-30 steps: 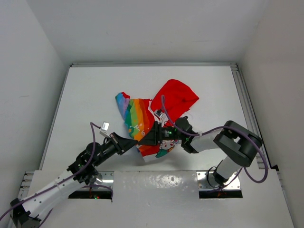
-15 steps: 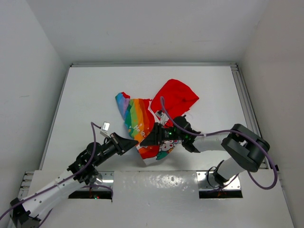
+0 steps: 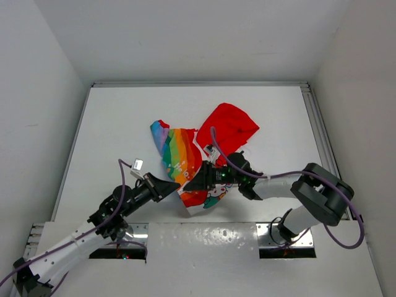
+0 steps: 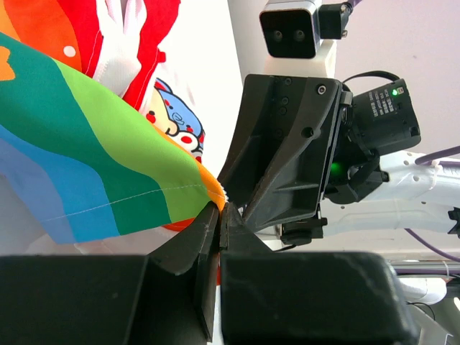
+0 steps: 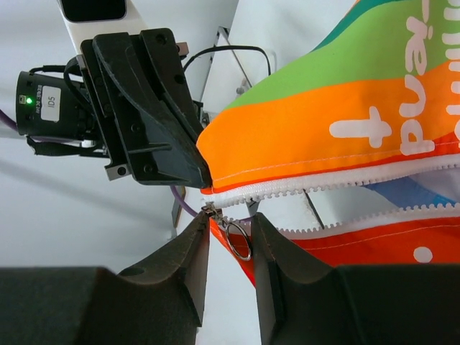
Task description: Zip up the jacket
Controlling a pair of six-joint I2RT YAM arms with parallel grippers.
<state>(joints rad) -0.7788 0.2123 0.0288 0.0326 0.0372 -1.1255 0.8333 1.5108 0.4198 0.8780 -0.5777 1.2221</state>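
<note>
Left pincer — tight on jacket

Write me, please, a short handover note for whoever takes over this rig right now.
Left gripper: shut on the bottom hem corner of the jacket, beside the zipper's lower end.
Right gripper: open, fingers on either side of the ring pull, not visibly clamped on it.
Jacket: mid-table, red hood on the far side, bottom end between the two grippers.
Done: hem held, pull lined up.
Left: the two rows of teeth are apart, so nothing is zipped. Probably close on the pull and draw it toward the hood.
</note>
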